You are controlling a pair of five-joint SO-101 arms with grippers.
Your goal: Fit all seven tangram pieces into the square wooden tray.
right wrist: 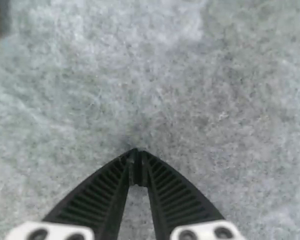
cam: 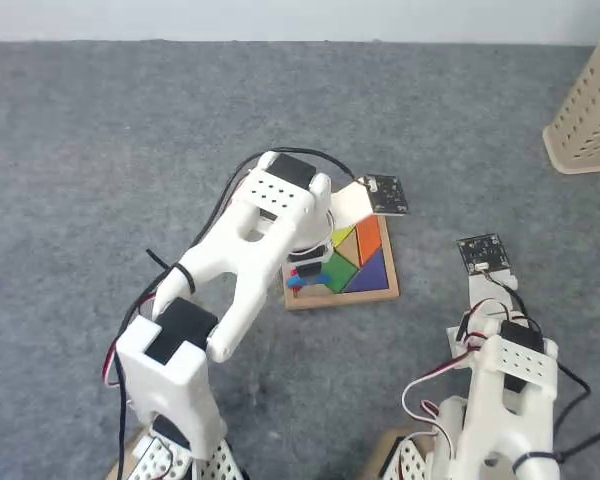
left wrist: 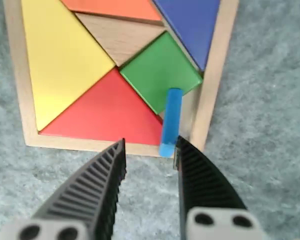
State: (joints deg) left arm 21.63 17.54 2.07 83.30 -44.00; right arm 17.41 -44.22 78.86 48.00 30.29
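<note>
From above, the left arm stretches over the square wooden tray, which looks nearly full of coloured pieces. At the left wrist, the left gripper is spread, with the blue piece just ahead of its fingertips, standing on edge between the green square and the tray's rim. The yellow piece and red piece lie flat beyond, so I judge the blue one is the last to be laid down. At the right wrist, the right gripper is pressed together and empty over the grey mat — well apart from the tray.
</note>
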